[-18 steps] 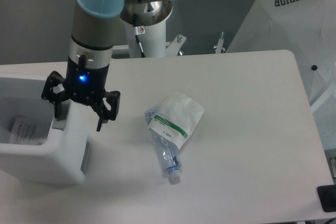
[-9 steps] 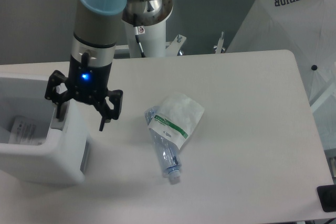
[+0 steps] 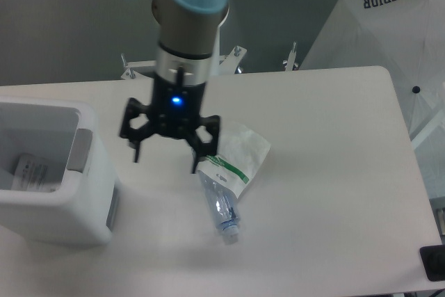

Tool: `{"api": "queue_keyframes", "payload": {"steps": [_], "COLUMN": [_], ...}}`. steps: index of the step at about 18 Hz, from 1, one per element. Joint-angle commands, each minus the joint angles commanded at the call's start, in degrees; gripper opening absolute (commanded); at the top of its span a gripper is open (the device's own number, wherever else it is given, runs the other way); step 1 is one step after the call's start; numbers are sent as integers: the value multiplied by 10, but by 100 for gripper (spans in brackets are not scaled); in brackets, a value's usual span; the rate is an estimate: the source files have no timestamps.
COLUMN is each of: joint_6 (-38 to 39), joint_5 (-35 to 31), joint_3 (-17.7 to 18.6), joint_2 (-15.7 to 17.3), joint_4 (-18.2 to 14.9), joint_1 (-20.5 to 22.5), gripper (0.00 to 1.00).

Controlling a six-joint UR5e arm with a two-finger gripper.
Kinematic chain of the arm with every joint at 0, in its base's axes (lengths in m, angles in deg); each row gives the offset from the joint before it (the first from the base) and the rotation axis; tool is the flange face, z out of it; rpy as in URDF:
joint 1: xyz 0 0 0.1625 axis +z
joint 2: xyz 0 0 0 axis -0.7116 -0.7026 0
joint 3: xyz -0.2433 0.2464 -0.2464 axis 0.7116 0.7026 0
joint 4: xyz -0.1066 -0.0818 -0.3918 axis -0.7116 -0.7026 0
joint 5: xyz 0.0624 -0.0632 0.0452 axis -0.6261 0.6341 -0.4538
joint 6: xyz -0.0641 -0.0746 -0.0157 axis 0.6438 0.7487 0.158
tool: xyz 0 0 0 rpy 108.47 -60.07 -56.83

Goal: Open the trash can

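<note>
You have one fixed view, set high in front of the white table [image 3: 327, 172] and tilted steeply down onto it. It faces the arm's base post beyond the table's far edge, at middling range. Relative to the table: the trash can [image 3: 55, 206] is cut by the frame's left edge, and the gripper [image 3: 167, 161] hangs above its middle

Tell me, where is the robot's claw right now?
The gripper hangs open above the middle of the table, between the trash can at the left edge and the white-and-green pouch to its right, touching neither.
</note>
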Motion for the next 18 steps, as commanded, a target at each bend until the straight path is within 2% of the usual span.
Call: {"api": "queue_keyframes", "payload": {"steps": [7, 9, 15, 18], "joint_6": [-81, -105, -331, -391], "joint_5": [-94, -112, -147, -161], "joint_3": [0, 1, 22, 28], "joint_2": [-50, -55, -64, -67], "joint_4": [2, 3, 1, 2], "joint_1": [49, 67, 112, 126], "gripper": [100, 100, 100, 100]}}
